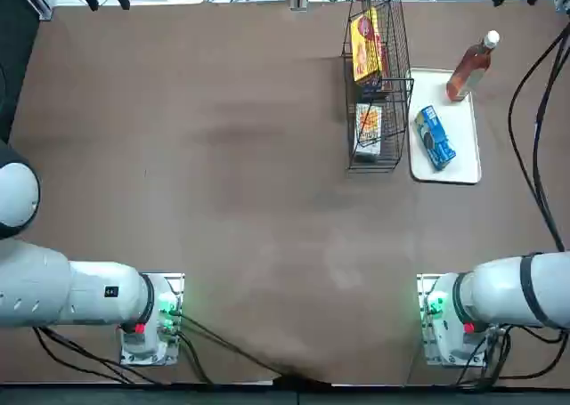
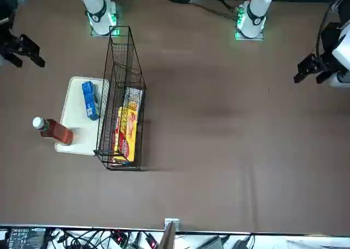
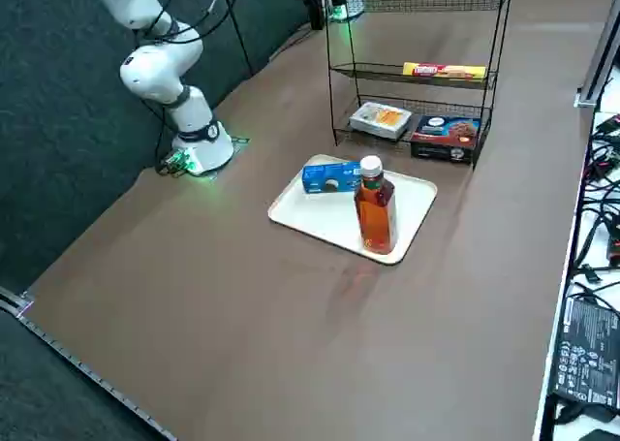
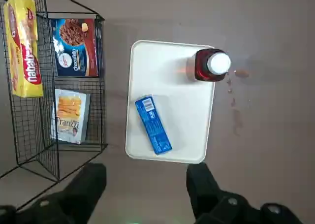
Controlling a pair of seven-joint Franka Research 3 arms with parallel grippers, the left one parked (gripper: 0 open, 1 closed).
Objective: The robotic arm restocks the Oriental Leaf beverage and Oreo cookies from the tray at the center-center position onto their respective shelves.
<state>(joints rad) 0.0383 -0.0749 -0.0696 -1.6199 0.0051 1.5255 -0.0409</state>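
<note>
The white tray [image 1: 456, 168] lies on the brown table just right of the black wire shelves [image 1: 378, 76]. On the tray's far end the Oriental Leaf beverage [image 1: 470, 67] stands upright, reddish-brown with a white cap. The blue Oreo cookies [image 1: 435, 138] packet lies flat on the tray's near half. The right wrist view looks straight down on the tray [image 4: 167, 71], the bottle [image 4: 211, 65] and the Oreo packet [image 4: 153, 125]. My right gripper [image 4: 147, 184] hangs well above the tray's near edge, open, with nothing between its fingers.
The shelves [image 3: 417, 73] hold a yellow packet [image 4: 23, 47] on a middle tier. A dark chocolate-cookie box [image 4: 74, 47] and a small Franzzi packet [image 4: 69, 115] lie on the lowest tier. Black cables [image 1: 534, 129] trail along the table's right side.
</note>
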